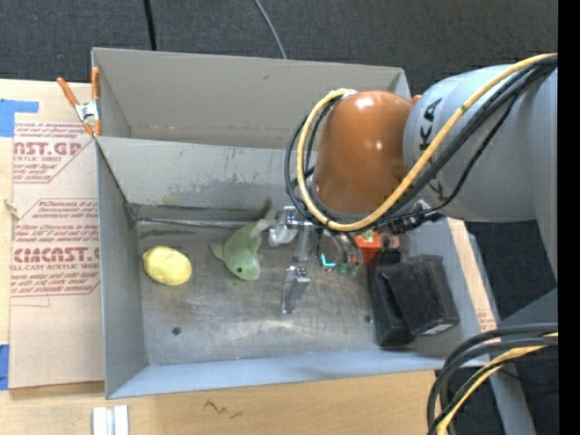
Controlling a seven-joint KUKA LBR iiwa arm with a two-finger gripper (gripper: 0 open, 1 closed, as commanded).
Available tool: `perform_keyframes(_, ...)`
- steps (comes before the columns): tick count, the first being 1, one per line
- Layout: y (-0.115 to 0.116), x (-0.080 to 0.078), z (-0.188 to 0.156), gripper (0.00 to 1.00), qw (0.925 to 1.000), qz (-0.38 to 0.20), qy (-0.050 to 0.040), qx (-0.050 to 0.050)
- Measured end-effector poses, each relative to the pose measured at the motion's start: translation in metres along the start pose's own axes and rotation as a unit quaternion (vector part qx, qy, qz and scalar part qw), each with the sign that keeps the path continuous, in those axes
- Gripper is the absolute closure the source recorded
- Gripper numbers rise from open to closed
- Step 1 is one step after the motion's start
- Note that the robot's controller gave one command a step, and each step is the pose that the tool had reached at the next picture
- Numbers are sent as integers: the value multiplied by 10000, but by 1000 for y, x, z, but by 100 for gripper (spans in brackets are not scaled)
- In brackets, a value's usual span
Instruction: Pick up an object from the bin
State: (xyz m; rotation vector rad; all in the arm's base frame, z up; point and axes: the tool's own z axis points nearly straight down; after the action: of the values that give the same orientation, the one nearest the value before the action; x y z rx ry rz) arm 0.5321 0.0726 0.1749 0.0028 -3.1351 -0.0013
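My gripper [290, 261] hangs low over the middle of the bin floor, below the orange dome on the wrist. Its two metal fingers [293, 290] stand apart, open, with bare floor between them. A green soft toy [242, 253], rounded with a pale tip pointing up and right, lies just left of the fingers. Its tip comes close to the upper finger, and I cannot tell whether they touch. A yellow lemon-shaped thing [168, 265] lies farther left, near the bin's left wall.
A black block-shaped thing [413, 302] lies against the bin's right wall, below the arm. A small orange thing [367, 240] and something teal [327, 261] show under the wrist, partly hidden. The arm covers the bin's upper right.
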Motion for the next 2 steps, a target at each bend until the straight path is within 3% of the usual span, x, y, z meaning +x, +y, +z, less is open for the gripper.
perform_keyframes(1,0,-2,-4,0,10000,5,-36,-3)
perform_keyframes(2,9,-35,52,0,9999,-74,-79,-6)
